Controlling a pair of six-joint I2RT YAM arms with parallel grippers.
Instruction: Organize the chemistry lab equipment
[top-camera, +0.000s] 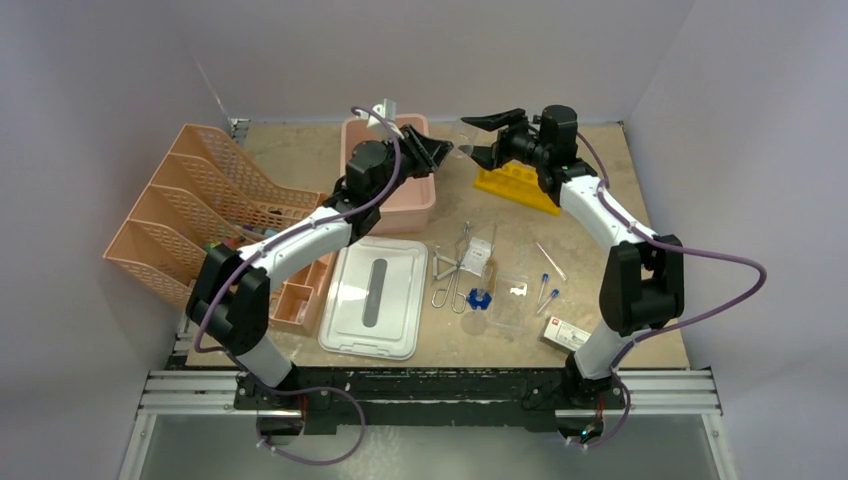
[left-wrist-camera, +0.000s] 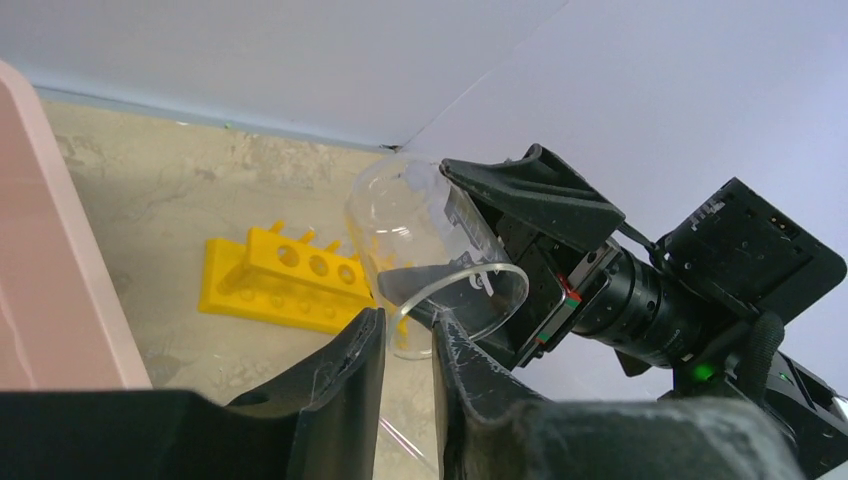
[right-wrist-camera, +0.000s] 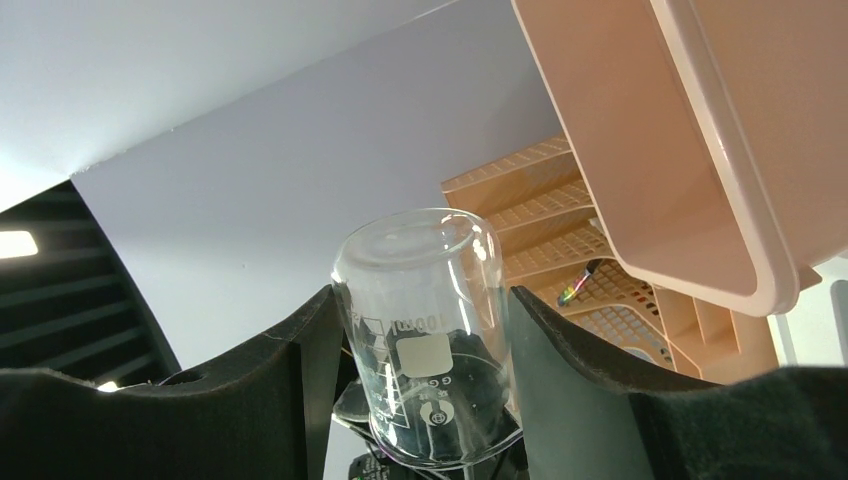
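Note:
A clear 100 ml glass beaker hangs in the air at the back middle, between my two grippers. My right gripper is shut on its sides; in the right wrist view the beaker fills the gap between the fingers of that gripper. My left gripper faces it from the left. In the left wrist view the left gripper is narrowly open, and its fingers straddle the rim of the beaker. The yellow holed rack lies below, also in the left wrist view.
The pink tub stands under my left gripper, its white lid at the front. The peach mesh organizer is on the left. Wire tongs, blue-capped vials, packets, a glass tube and a small box lie front right.

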